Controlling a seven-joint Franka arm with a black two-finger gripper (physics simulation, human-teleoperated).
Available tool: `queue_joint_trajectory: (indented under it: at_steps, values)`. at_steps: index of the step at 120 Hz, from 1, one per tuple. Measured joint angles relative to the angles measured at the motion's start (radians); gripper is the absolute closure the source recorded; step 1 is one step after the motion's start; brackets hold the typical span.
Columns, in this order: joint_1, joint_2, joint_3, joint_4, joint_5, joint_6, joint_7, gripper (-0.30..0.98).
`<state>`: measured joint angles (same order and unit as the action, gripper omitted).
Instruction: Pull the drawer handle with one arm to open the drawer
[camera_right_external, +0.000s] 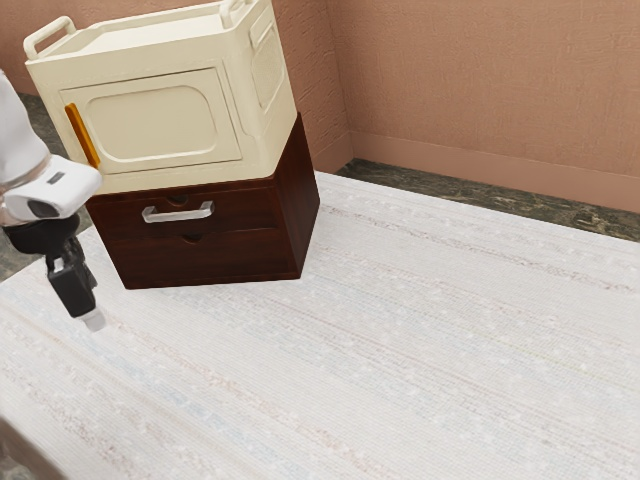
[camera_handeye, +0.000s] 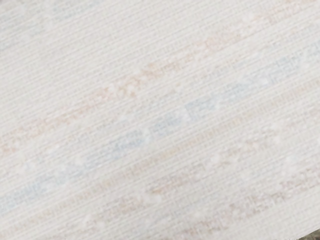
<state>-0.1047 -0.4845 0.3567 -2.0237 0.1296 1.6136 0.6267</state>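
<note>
Tabletop (camera_right_external: 380, 380) first: pale, streaky cloth running out in front of the furniture, and the same cloth sits under the hand in the wrist view. Gripper (camera_right_external: 94, 320) is over it at the exterior view's left, pointing down and a bit toward that view's right, touching neither handle nor drawer front. Can't tell if it's open or closed; nothing seen held. Only one arm (camera_right_external: 18, 135) on the rig, so no choice of side. Next out is the target: silver bar handle (camera_right_external: 180, 216) on the upper drawer (camera_right_external: 250, 212) of the dark wooden unit (camera_right_external: 300, 220). From the gripper it lies toward the exterior view's right, higher up and farther back, apart from it. Bar's long axis runs level across the drawer front. That's the relation that matters: hand must come up, get square in front of the bar, then grip across its short axis from above and below, I'd say. Drawer looks shut, so I'd call this the approach, pull not begun. Pull should go straight out from the front; off-line, it may slip or bind. Cream cabinet (camera_right_external: 150, 125) on top has its own amber handle (camera_right_external: 83, 135), wrong one. Reddish wall (camera_right_external: 480, 90) behind.
</note>
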Motion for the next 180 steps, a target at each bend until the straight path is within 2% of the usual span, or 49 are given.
queue_joint_trajectory:
  at_steps: [18, 27, 44, 59, 72, 81, 93, 108, 126, 135, 149, 160, 168, 180]
  values:
    - [-0.034, 0.026, 0.008, 0.009, 0.040, 0.047, 0.160, 0.00]
    - [-0.035, 0.103, 0.011, 0.062, 0.044, 0.065, 0.230, 0.00]
    - [-0.015, 0.257, 0.017, 0.186, 0.018, 0.084, 0.341, 0.00]
    - [-0.023, 0.345, 0.096, 0.260, -0.012, 0.090, 0.419, 0.00]
    - [-0.116, 0.377, 0.225, 0.307, -0.024, 0.094, 0.475, 0.00]
    - [-0.225, 0.398, 0.339, 0.346, -0.027, 0.096, 0.509, 0.00]
    - [-0.331, 0.434, 0.426, 0.389, -0.029, 0.097, 0.548, 0.00]
    - [-0.429, 0.474, 0.500, 0.413, -0.037, 0.100, 0.589, 0.00]
    - [-0.446, 0.526, 0.515, 0.433, -0.070, 0.105, 0.628, 0.00]
    - [-0.362, 0.560, 0.467, 0.448, -0.089, 0.109, 0.646, 0.00]
    - [0.009, 0.580, 0.161, 0.466, -0.109, 0.110, 0.671, 0.00]
    - [0.213, 0.585, -0.033, 0.479, -0.115, 0.109, 0.688, 0.00]
    - [0.270, 0.585, -0.093, 0.482, -0.117, 0.108, 0.698, 0.00]
    - [0.285, 0.584, -0.115, 0.483, -0.127, 0.108, 0.712, 0.00]
